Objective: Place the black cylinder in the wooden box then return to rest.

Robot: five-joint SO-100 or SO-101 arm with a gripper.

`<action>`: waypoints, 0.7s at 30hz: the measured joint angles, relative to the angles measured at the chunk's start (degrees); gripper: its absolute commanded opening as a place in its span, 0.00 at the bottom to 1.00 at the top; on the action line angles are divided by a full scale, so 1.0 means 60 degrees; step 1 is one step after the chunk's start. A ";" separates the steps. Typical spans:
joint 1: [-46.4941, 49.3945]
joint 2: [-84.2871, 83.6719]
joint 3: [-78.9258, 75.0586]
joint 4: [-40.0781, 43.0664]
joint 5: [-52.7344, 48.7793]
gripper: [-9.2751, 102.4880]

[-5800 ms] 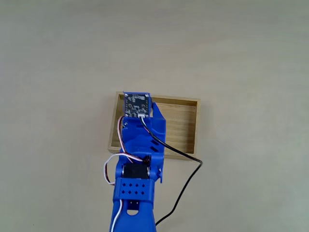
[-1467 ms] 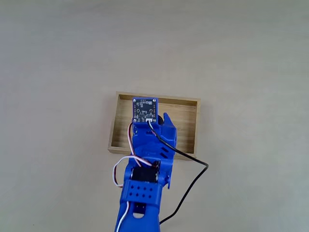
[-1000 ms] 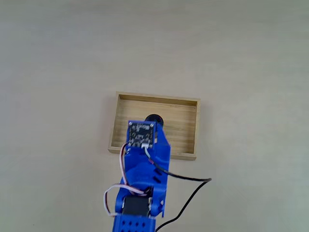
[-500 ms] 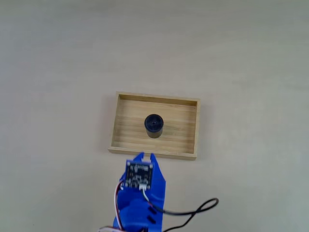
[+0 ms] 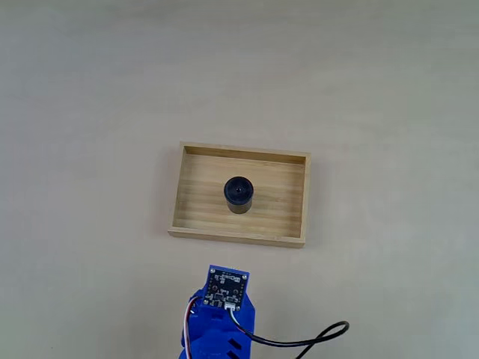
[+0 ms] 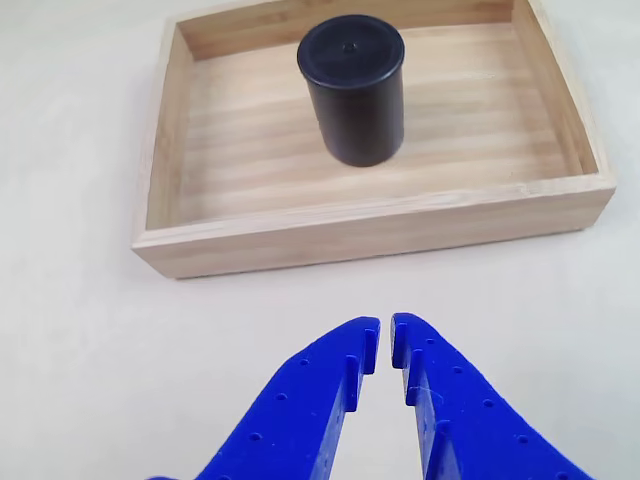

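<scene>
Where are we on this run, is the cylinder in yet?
Done: the black cylinder stands upright on the floor of the wooden box, clear of its walls. In hand: nothing; the gripper sits outside the box's near wall, fingertips almost together. Left: getting the arm to rest.

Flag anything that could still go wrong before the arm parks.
Low risk. The black cylinder stands upright in the wooden box, clear of its walls; a table bump could topple it. The gripper sits outside the box with its tips nearly closed. The black cable loops loose beside the arm and might snag while it folds.
</scene>
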 measured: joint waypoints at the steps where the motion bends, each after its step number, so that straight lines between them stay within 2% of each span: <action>1: 0.0000 -0.0088 0.0103 0.0073 -0.0044 0.08; 21: 0.0103 -0.1025 0.1743 0.1450 -0.0146 0.08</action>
